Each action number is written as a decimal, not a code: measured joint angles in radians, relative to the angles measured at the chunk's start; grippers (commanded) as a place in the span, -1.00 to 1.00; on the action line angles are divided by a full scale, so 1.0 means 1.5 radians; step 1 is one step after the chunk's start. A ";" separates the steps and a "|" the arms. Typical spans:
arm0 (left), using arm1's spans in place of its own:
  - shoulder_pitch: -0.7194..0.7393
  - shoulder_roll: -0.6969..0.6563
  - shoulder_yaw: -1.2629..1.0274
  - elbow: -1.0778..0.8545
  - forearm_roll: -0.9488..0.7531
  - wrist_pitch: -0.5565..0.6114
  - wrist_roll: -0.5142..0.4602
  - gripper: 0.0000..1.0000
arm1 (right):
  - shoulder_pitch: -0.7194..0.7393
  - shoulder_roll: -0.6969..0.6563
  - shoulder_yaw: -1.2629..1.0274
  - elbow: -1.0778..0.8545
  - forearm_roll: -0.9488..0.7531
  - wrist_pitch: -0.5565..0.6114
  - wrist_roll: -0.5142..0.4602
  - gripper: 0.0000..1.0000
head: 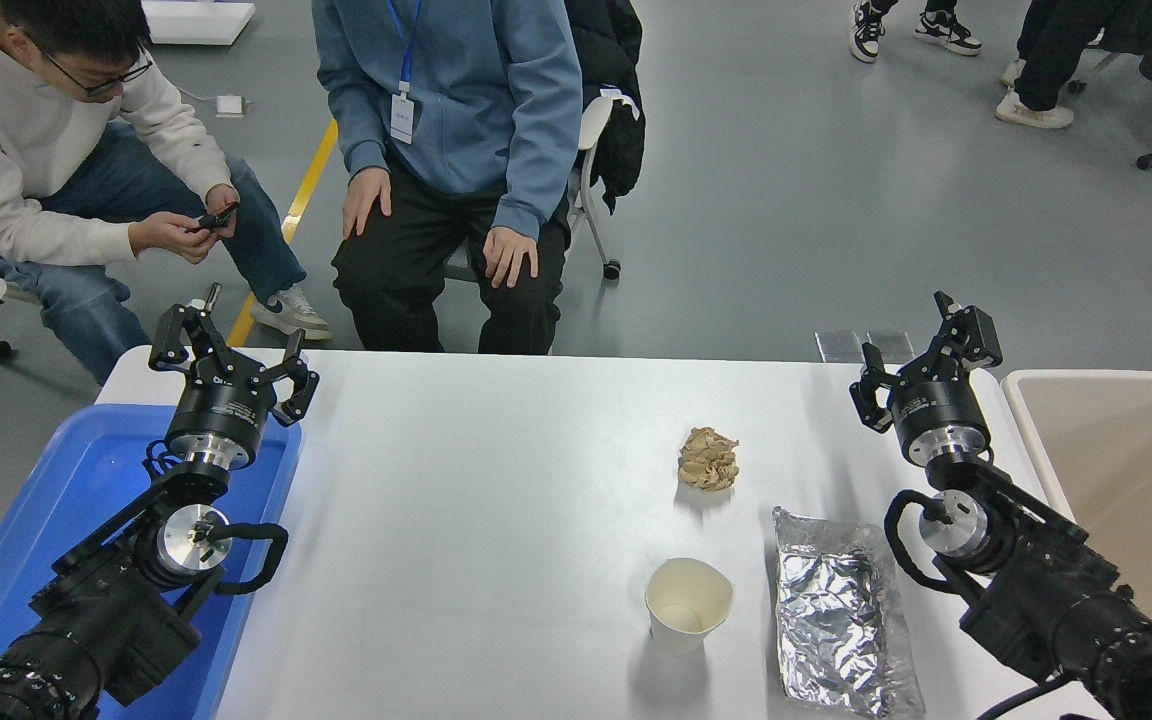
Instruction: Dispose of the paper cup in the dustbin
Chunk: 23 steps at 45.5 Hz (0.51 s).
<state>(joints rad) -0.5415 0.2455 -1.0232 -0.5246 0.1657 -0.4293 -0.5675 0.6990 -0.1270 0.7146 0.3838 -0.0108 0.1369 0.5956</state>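
Leftmost, the left pincer [229, 362] is parked spread open and empty over the blue tray [56, 500]. Mid-counter, the paper cup [688, 604] is left upright beside the foil bag [841, 610]. Rightward, the right pincer [921, 360] is held open, empty, near the dustbin [1036, 440], likely readied for reaching.

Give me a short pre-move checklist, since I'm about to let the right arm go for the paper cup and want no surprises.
1. Paper cup upright, mouth up, nothing touching it: ok.
2. Right gripper open and empty, raised at the table's far right edge: ok.
3. Path to the cup: the foil bag lies between the right arm and the cup, so come in from above: not ok for a low sweep.
4. Crumpled paper ball sits apart, behind the cup: ok.
5. Dustbin open beside the table at right; its full inside is cut off: cannot tell.
6. Left gripper parked over the blue tray, out of the way: ok.
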 measured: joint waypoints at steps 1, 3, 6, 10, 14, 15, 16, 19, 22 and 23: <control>0.000 0.000 0.000 0.000 0.000 0.000 0.000 1.00 | 0.000 0.000 0.000 0.000 0.000 0.000 0.000 1.00; 0.000 0.000 0.000 0.000 0.000 0.000 0.000 1.00 | -0.001 0.000 0.000 0.001 0.000 0.000 0.000 1.00; 0.000 0.000 0.000 0.000 0.000 0.000 0.000 1.00 | -0.001 0.000 0.000 0.001 0.000 0.000 0.000 1.00; 0.000 0.000 0.000 0.000 0.000 0.000 0.000 1.00 | 0.000 -0.001 -0.001 0.002 -0.001 0.001 0.000 1.00; 0.000 0.000 0.000 0.000 0.000 0.000 0.000 1.00 | 0.003 -0.001 -0.002 0.004 -0.003 0.001 -0.001 1.00; 0.000 0.000 0.000 0.000 0.000 0.000 0.000 1.00 | 0.003 -0.001 -0.002 0.005 -0.003 0.001 -0.002 1.00; 0.000 0.000 0.000 0.000 0.000 0.000 0.000 1.00 | 0.003 -0.001 -0.003 0.005 -0.003 0.001 -0.003 1.00; 0.000 0.000 0.000 0.000 0.000 0.000 0.000 1.00 | 0.004 -0.001 -0.004 0.006 -0.005 0.001 -0.005 1.00; 0.000 0.000 0.000 0.000 0.000 0.000 0.000 1.00 | 0.004 -0.001 -0.006 0.011 -0.008 0.001 -0.011 1.00; 0.000 0.000 0.000 0.000 0.000 0.000 0.000 1.00 | 0.004 -0.001 -0.010 0.014 -0.008 0.000 -0.014 1.00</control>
<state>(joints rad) -0.5415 0.2456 -1.0231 -0.5246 0.1657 -0.4293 -0.5675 0.7056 -0.1291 0.6998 0.4053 -0.0227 0.1366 0.5743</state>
